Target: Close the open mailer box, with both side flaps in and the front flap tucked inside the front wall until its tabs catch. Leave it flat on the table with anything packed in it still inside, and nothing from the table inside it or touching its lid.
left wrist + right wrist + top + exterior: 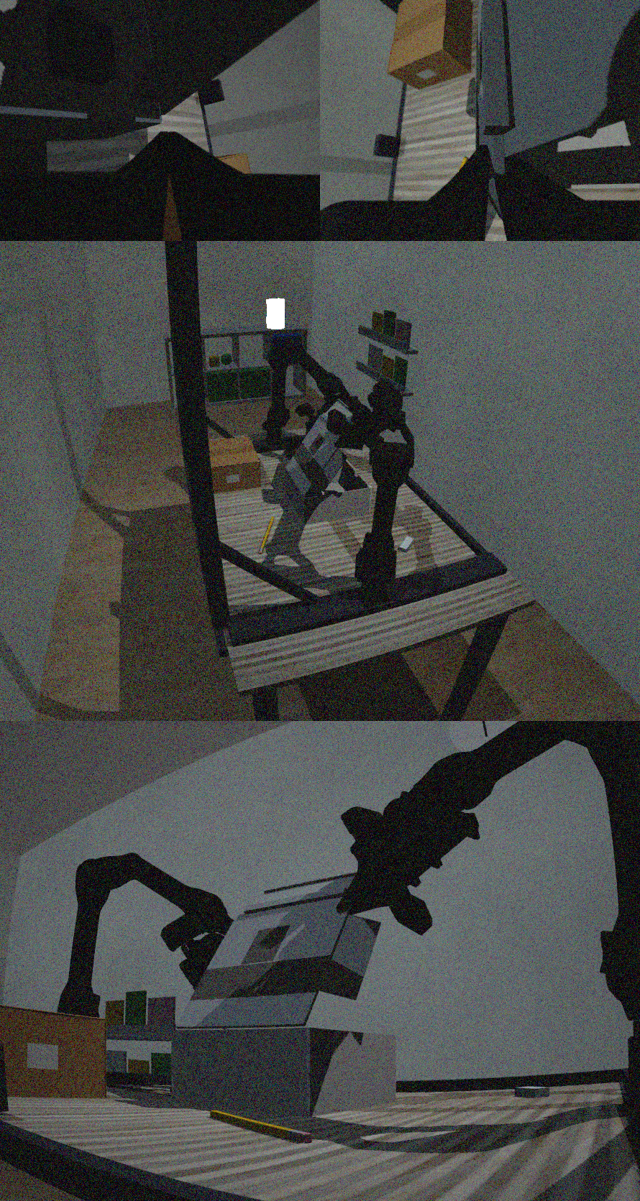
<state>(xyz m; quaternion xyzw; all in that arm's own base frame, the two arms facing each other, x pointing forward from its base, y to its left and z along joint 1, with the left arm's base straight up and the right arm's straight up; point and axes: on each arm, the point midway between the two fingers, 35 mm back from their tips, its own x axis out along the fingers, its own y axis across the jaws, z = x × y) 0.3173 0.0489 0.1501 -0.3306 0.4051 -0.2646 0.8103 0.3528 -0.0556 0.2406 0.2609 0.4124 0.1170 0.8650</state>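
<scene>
The striped table (pixel 362 649) (pixel 129 1155) (pixel 181 124) (pixel 435 133) carries the white mailer box (pixel 346 507) (pixel 240 1066), body flat, lid (pixel 321 443) (pixel 315 927) (pixel 554 65) tilted above it, front flap unseated. The brown box (pixel 236 468) (pixel 57 1041) (pixel 236 162) (pixel 422 40) sits apart beyond one side, a strip of tabletop between. The right gripper (pixel 336 433) (pixel 343 906) (pixel 490 152) pinches the lid's edge; the left gripper (pixel 193 971) (pixel 167 139), behind the lid, is closed. The yellow stick (pixel 267 534) (pixel 261 1126) (pixel 463 163) lies near the body's front, with bare surface toward the table edge; the small pale block (pixel 405 543) (pixel 531 1091) lies well apart from the body.
</scene>
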